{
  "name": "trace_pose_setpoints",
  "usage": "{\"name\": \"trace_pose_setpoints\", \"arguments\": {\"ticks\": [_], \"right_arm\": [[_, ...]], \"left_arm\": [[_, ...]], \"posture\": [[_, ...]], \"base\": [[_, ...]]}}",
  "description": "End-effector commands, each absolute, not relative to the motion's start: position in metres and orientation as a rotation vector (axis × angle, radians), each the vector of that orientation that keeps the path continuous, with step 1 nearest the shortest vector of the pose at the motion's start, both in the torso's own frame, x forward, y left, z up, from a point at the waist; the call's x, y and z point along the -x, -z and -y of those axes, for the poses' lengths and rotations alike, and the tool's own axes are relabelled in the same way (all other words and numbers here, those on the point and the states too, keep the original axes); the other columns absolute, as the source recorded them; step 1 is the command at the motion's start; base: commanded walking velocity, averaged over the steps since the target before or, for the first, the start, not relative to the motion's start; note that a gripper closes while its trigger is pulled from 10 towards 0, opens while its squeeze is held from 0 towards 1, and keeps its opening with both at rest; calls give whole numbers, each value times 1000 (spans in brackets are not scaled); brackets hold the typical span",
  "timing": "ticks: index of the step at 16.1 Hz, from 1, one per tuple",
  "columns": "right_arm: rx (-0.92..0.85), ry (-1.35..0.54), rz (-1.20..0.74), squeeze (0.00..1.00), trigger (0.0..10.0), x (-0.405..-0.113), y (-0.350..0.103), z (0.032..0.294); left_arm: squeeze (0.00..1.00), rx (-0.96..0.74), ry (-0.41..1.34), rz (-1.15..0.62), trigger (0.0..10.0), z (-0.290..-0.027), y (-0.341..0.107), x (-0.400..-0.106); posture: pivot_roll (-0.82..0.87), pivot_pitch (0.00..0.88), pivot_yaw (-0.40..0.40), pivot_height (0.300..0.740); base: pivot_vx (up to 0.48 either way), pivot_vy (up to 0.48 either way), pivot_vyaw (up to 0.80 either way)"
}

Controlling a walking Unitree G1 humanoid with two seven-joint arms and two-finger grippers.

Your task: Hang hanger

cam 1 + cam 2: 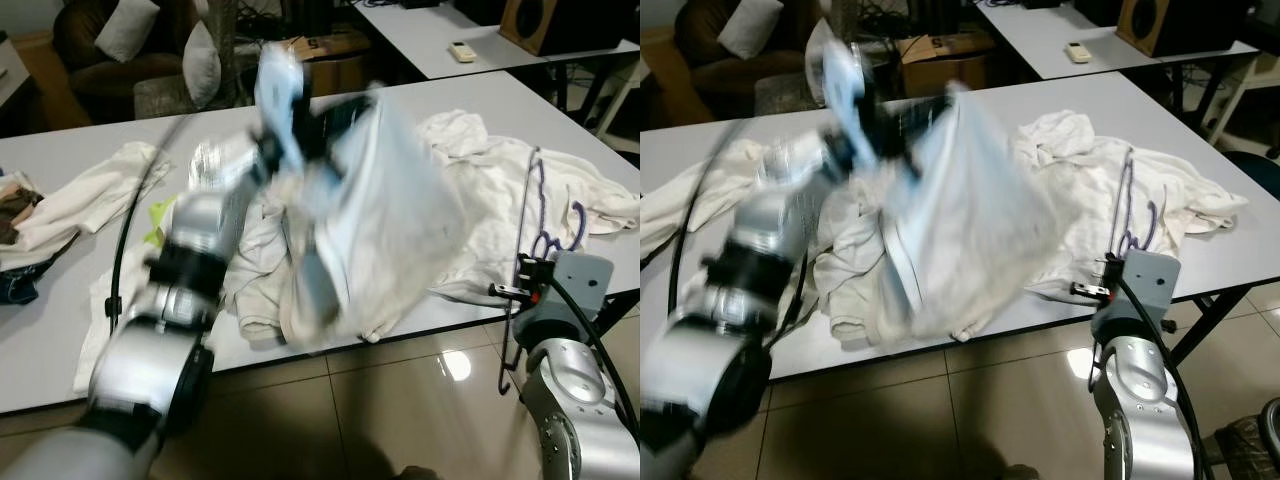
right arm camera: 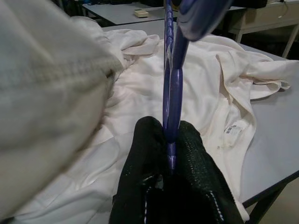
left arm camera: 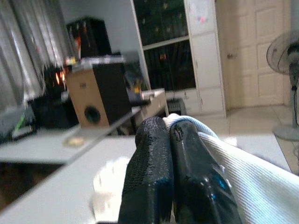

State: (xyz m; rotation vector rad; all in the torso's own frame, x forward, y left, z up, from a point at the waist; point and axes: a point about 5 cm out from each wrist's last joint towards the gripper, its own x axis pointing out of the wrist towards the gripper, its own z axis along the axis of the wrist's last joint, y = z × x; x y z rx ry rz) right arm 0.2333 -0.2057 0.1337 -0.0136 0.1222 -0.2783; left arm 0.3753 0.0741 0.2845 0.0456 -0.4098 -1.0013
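The right gripper (image 2: 169, 140) pinches the purple hanger (image 2: 169, 79), standing upright at the table (image 1: 60, 350) edge. The left gripper (image 3: 170, 135), fingers clamped on the pale garment (image 1: 380, 210), lifts it to the hanger's left.

Before me stood a long white rectangular table (image 1: 60, 340) on a glossy tan tiled floor (image 1: 400, 400). A big rumpled heap of cream-white cloth garments (image 1: 480, 190) lay spread over its middle and right, and another crumpled cream-white garment (image 1: 85, 195) lay toward my left.
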Motion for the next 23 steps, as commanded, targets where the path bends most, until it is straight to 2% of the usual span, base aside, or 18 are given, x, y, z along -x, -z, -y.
{"name": "trace_pose_setpoints", "arguments": {"ticks": [1,3,4,5,8,10,13,15,16,17,18,19,20,21,22,23], "right_arm": [[18,295,-95,0,10000,-237,-137,207],[22,323,-87,0,10000,-237,-138,211],[16,346,-82,0,10000,-235,-139,213],[12,369,-79,0,10000,-234,-138,216],[1,382,-78,0,10000,-233,-137,217],[3,385,-72,0,10000,-235,-138,217],[8,400,-68,0,10000,-233,-138,219],[14,402,-73,0,10000,-232,-138,220],[15,401,-74,0,10000,-232,-137,221],[18,398,-77,0,10000,-232,-137,221],[19,395,-79,0,10000,-232,-137,221],[19,390,-83,0,10000,-232,-137,221],[20,383,-88,0,10000,-233,-137,220],[18,373,-96,0,10000,-233,-135,219],[16,361,-104,0,10000,-234,-134,218],[16,361,-104,0,10000,-234,-134,218]], "left_arm": [[0,22,1046,531,0,-72,-316,-374],[0,151,1108,670,0,-74,-352,-369],[0,343,1162,832,0,-90,-390,-362],[0,411,1173,936,0,-109,-416,-360],[0,230,1106,843,0,-114,-409,-373],[0,-76,1019,727,0,-107,-390,-383],[0,-289,858,527,0,-115,-348,-400],[0,-496,609,289,0,-137,-306,-415],[0,-530,548,231,0,-145,-295,-417],[0,-567,460,137,784,-160,-278,-419],[0,-570,384,76,0,-174,-266,-420],[0,-586,315,-37,10000,-193,-247,-418],[0,-579,299,-109,10000,-202,-235,-416],[1000,-571,273,-188,10000,-215,-220,-412],[1000,-565,249,-273,10000,-228,-207,-407],[1000,-565,249,-273,10000,-228,-207,-407]], "posture": [[-236,0,92,740],[-236,0,98,740],[-239,0,111,740],[-238,0,117,740],[-234,0,123,740],[-237,0,129,740],[-246,0,131,740],[-251,0,126,740],[-254,0,124,740],[-254,0,122,740],[-256,0,117,740],[-257,0,115,740],[-258,0,113,740],[-258,0,113,740],[-256,0,109,740],[-256,0,109,740]], "base": [[0,0,0],[0,0,0],[0,0,0],[0,0,0],[0,0,0],[0,0,0],[0,0,0],[0,0,0],[0,0,0],[0,0,0],[0,0,0],[0,0,0],[0,0,0],[0,0,0],[0,0,0],[0,0,0]]}}
